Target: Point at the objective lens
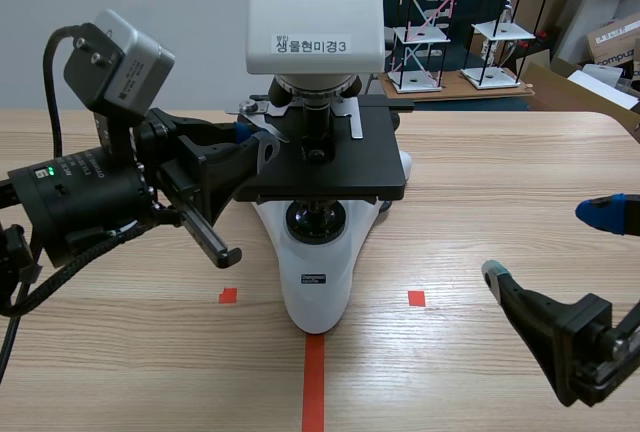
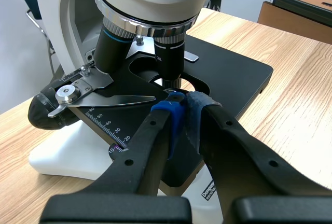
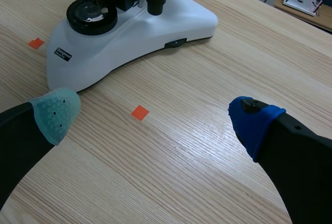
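Holds the right end effector (image 3: 154, 117) wide open over the near right corner of the surface (image 1: 480, 202). Has the left end effector (image 2: 181, 102) closed on nothing, pads pressed together, tips over the black stage (image 2: 228, 79) of the white microscope (image 1: 300, 302) at mid-surface. Points those tips at the objective lens (image 2: 168, 58) just beyond, above the stage opening; cannot tell whether touching.

— The microscope base (image 1: 316, 292), low centre?
— Smooth, glossy white plastic. Its stage (image 1: 330, 180) is matt black.
— The objective lens (image 2: 169, 55)?
— Black barrel, bright knurled metal ring.
— And the counter (image 1: 480, 202)?
— Pale wood grain, satin sheen.
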